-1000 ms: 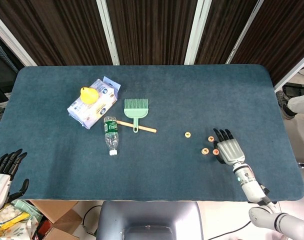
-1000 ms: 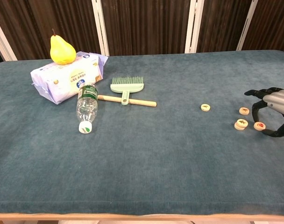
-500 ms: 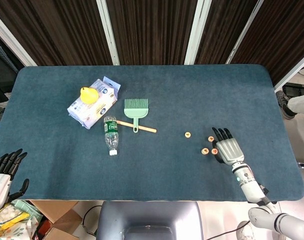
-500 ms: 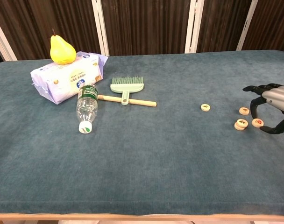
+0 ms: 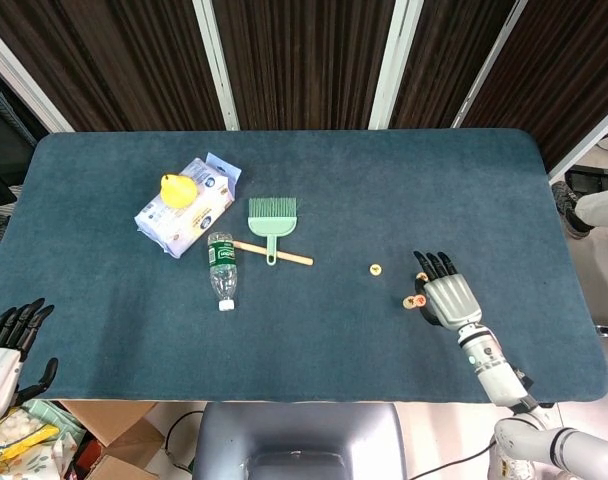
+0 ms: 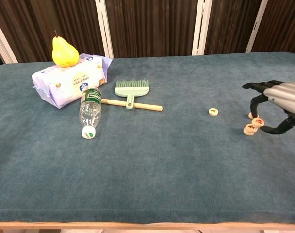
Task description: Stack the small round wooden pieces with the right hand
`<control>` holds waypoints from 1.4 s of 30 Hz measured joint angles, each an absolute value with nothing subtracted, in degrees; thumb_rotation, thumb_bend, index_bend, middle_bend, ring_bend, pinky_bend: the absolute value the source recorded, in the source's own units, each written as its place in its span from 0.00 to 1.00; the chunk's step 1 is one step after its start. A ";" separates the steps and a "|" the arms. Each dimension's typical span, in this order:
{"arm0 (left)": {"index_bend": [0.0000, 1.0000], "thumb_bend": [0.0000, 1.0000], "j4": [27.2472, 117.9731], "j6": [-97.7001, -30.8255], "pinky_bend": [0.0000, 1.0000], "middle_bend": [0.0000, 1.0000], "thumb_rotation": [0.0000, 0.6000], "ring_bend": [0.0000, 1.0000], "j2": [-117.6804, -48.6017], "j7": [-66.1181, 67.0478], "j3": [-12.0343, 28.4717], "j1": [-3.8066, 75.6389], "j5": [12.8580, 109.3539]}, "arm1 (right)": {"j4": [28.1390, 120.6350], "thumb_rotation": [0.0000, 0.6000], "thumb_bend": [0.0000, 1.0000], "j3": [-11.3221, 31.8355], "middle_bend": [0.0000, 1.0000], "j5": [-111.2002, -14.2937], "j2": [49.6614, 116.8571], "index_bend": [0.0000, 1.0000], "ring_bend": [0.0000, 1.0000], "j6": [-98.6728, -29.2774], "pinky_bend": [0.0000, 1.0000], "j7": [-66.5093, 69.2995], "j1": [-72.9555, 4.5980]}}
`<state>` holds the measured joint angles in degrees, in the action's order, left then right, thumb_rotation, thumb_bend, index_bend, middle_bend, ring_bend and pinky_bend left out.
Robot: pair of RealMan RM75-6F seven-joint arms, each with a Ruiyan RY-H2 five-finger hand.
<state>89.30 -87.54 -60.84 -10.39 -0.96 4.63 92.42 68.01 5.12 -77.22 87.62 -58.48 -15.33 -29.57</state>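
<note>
The right hand (image 6: 276, 104) pinches one wooden disc (image 6: 257, 122) just above the stack (image 6: 249, 129) on the tabletop (image 6: 152, 155), ready to place it; another disc (image 6: 213, 111) lies apart.

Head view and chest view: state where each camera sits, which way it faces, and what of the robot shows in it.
Head view: high above the near table edge, looking steeply down on the whole table; shows the right hand and forearm, and the left hand off the near left corner.
Chest view: low at the near edge, looking across the table toward the dark panelled wall; shows only the right hand.
Shared: right hand, wooden pieces, brush, bottle, wipes pack, pear.
</note>
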 measured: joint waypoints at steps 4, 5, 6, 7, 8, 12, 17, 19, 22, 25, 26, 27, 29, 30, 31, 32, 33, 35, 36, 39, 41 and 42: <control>0.00 0.48 89.26 -87.50 0.00 0.00 1.00 0.00 -60.76 -10.48 -0.97 4.64 92.44 | 67.08 1.00 0.46 5.66 0.04 -76.04 88.68 0.63 0.00 -57.05 0.00 -15.83 -30.42; 0.00 0.48 89.24 -87.48 0.00 0.00 1.00 0.00 -60.77 -10.55 -0.97 4.66 92.46 | 66.95 1.00 0.46 5.73 0.04 -75.96 88.86 0.63 0.00 -56.93 0.00 -15.89 -30.57; 0.00 0.48 89.21 -87.47 0.00 0.00 1.00 0.00 -60.78 -10.58 -0.97 4.67 92.47 | 66.93 1.00 0.46 5.75 0.04 -75.96 88.93 0.63 0.00 -56.92 0.00 -15.89 -30.62; 0.00 0.48 89.21 -87.47 0.00 0.00 1.00 0.00 -60.78 -10.61 -0.96 4.68 92.46 | 66.94 1.00 0.46 5.75 0.04 -75.97 88.95 0.63 0.00 -56.97 0.00 -15.88 -30.63; 0.00 0.48 89.19 -87.46 0.00 0.00 1.00 0.00 -60.77 -10.65 -0.95 4.68 92.44 | 66.96 1.00 0.46 5.73 0.04 -75.99 88.96 0.63 0.00 -57.09 0.00 -15.89 -30.62; 0.00 0.48 89.21 -87.54 0.00 0.00 1.00 0.00 -60.74 -10.76 -0.94 4.67 92.48 | 67.13 1.00 0.46 5.57 0.04 -76.07 88.87 0.63 0.00 -57.28 0.00 -15.94 -30.55; 0.00 0.48 89.23 -87.60 0.00 0.00 1.00 0.00 -60.75 -10.68 -0.99 4.62 92.54 | 67.30 1.00 0.46 5.37 0.04 -76.12 88.85 0.63 0.00 -57.32 0.00 -16.07 -30.54; 0.00 0.48 89.23 -87.63 0.00 0.00 1.00 0.00 -60.75 -10.70 -0.98 4.61 92.54 | 67.27 1.00 0.46 5.34 0.04 -76.05 88.97 0.62 0.00 -57.19 0.00 -16.15 -30.61; 0.00 0.48 89.23 -87.74 0.00 0.00 1.00 0.00 -60.74 -10.74 -0.97 4.56 92.55 | 67.16 1.00 0.46 5.29 0.04 -75.95 89.18 0.60 0.00 -57.03 0.00 -16.36 -30.70; 0.00 0.48 89.25 -87.75 0.00 0.00 1.00 0.00 -60.71 -10.82 -0.94 4.56 92.51 | 67.22 1.00 0.46 5.23 0.04 -75.84 89.26 0.56 0.00 -56.92 0.00 -16.50 -30.75; 0.00 0.48 89.26 -87.73 0.00 0.00 1.00 0.00 -60.71 -10.81 -0.93 4.57 92.49 | 67.31 1.00 0.46 5.22 0.04 -75.81 89.22 0.54 0.00 -56.97 0.00 -16.54 -30.73; 0.00 0.48 89.31 -87.73 0.00 0.00 1.00 0.00 -60.70 -10.79 -0.92 4.57 92.48 | 67.41 1.00 0.46 5.21 0.04 -75.80 89.15 0.52 0.00 -57.03 0.00 -16.55 -30.69; 0.00 0.48 89.24 -87.72 0.00 0.00 1.00 0.00 -60.71 -10.87 -0.91 4.58 92.45 | 67.67 1.00 0.46 5.19 0.05 -75.81 88.94 0.49 0.00 -57.32 0.00 -16.55 -30.55; 0.00 0.48 89.21 -87.73 0.00 0.00 1.00 0.00 -60.72 -10.90 -0.90 4.57 92.44 | 67.81 1.00 0.46 5.18 0.05 -75.83 88.81 0.49 0.00 -57.48 0.00 -16.55 -30.48; 0.00 0.48 89.20 -87.76 0.00 0.00 1.00 0.00 -60.73 -10.91 -0.90 4.55 92.45 | 67.96 1.00 0.46 5.16 0.05 -75.86 88.66 0.49 0.00 -57.64 0.00 -16.53 -30.40; 0.00 0.48 89.20 -87.77 0.00 0.00 1.00 0.00 -60.73 -10.91 -0.90 4.56 92.48 | 68.15 1.00 0.46 5.14 0.05 -75.92 88.46 0.49 0.00 -57.88 0.00 -16.50 -30.29; 0.00 0.48 89.22 -87.78 0.00 0.00 1.00 0.00 -60.73 -10.89 -0.90 4.56 92.50 | 68.29 1.00 0.46 5.12 0.05 -75.98 88.30 0.49 0.00 -58.07 0.00 -16.45 -30.20; 0.00 0.48 89.23 -87.82 0.00 0.00 1.00 0.00 -60.73 -10.84 -0.93 4.52 92.53 | 68.68 1.00 0.46 5.10 0.05 -76.12 87.86 0.49 0.00 -58.59 0.00 -16.21 -29.94; 0.00 0.48 89.23 -87.83 0.00 0.00 1.00 0.00 -60.73 -10.82 -0.94 4.51 92.53 | 68.79 1.00 0.46 5.10 0.05 -76.17 87.66 0.49 0.00 -58.84 0.00 -16.07 -29.81; 0.00 0.48 89.24 -87.83 0.00 0.00 1.00 0.00 -60.75 -10.78 -0.91 4.49 92.44 | 68.70 1.00 0.46 5.39 0.05 -75.84 87.11 0.48 0.00 -59.36 0.00 -15.80 -29.47; 0.00 0.48 89.27 -87.72 0.00 0.00 1.00 0.00 -60.78 -10.70 -0.87 4.51 92.32 | 68.06 1.00 0.46 5.82 0.05 -75.14 87.03 0.48 0.00 -59.01 0.00 -15.57 -29.53; 0.00 0.48 89.29 -87.64 0.00 0.00 1.00 0.00 -60.80 -10.66 -0.86 4.54 92.29 | 67.60 1.00 0.46 6.06 0.05 -74.79 87.06 0.48 0.00 -58.71 0.00 -15.45 -29.64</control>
